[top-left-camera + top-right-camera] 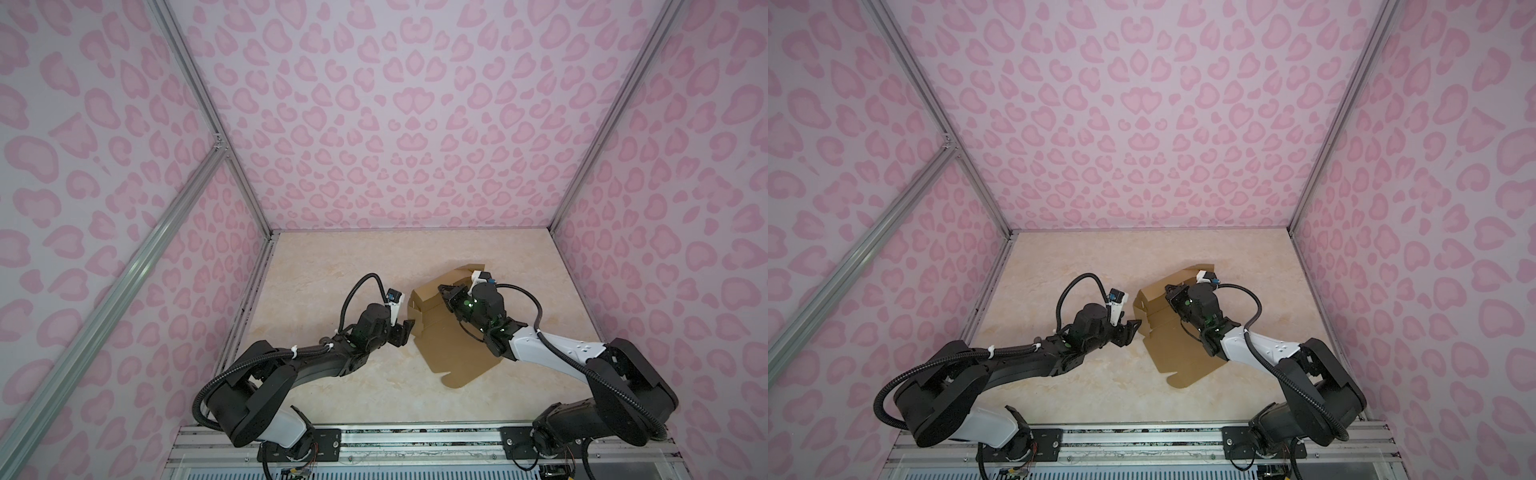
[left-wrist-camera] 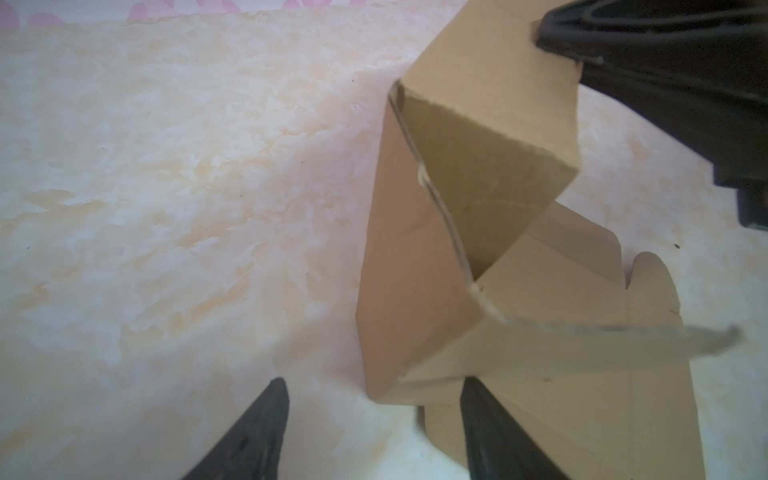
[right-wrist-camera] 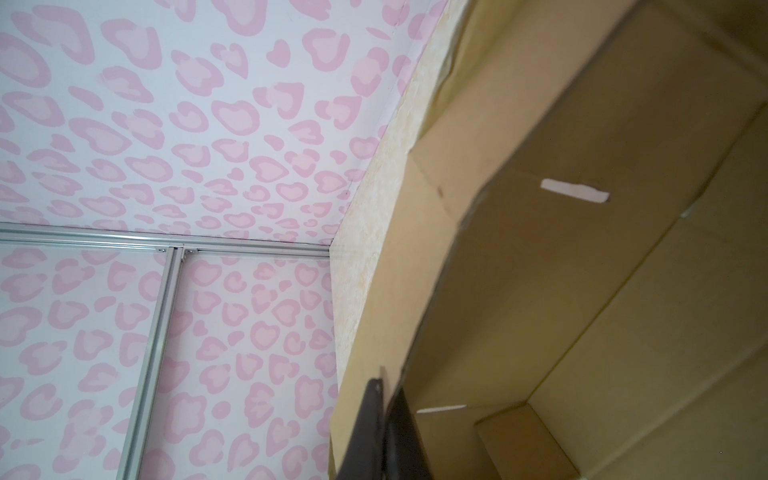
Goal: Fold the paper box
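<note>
The brown cardboard paper box lies half-formed on the cream desk. Your right gripper has its jaws clamped on the raised flap; hold that steady. The left gripper, jaws apart, is at the corner: push slowly.

Our left arm: stretched low toward centre; left gripper jaws parted, tips pointing rightward in both top views. Our right arm: elbow bent, wrist folded back inward; right gripper jaws pressed together, pinching a raised wall of the paper box.
</note>
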`<act>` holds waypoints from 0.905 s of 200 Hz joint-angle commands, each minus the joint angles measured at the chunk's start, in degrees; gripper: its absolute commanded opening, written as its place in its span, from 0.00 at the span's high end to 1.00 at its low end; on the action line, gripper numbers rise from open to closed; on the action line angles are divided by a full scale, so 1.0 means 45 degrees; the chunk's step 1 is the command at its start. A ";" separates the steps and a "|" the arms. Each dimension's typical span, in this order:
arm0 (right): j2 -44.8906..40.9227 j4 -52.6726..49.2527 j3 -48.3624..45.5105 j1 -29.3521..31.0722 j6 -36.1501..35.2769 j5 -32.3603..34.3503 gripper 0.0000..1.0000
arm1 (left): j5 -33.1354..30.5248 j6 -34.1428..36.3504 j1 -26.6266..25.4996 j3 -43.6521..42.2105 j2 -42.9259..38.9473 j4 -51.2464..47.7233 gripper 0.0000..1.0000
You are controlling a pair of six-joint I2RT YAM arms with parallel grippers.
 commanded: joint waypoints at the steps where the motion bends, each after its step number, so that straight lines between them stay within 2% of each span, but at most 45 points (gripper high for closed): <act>1: 0.0010 -0.0522 -0.0098 0.0007 -0.0018 0.0176 1.00 | 0.0285 0.0153 -0.0003 -0.0032 -0.0167 0.0697 0.31; 128: -0.0204 -0.0641 -0.0125 0.0085 -0.0023 0.0216 1.00 | 0.0536 0.0099 -0.0076 0.0795 0.0872 0.1084 0.34; 181: -0.0378 -0.0905 -0.0192 0.0148 0.0004 0.0391 1.00 | -0.0108 0.0003 -0.0412 0.1208 0.1413 0.1124 0.35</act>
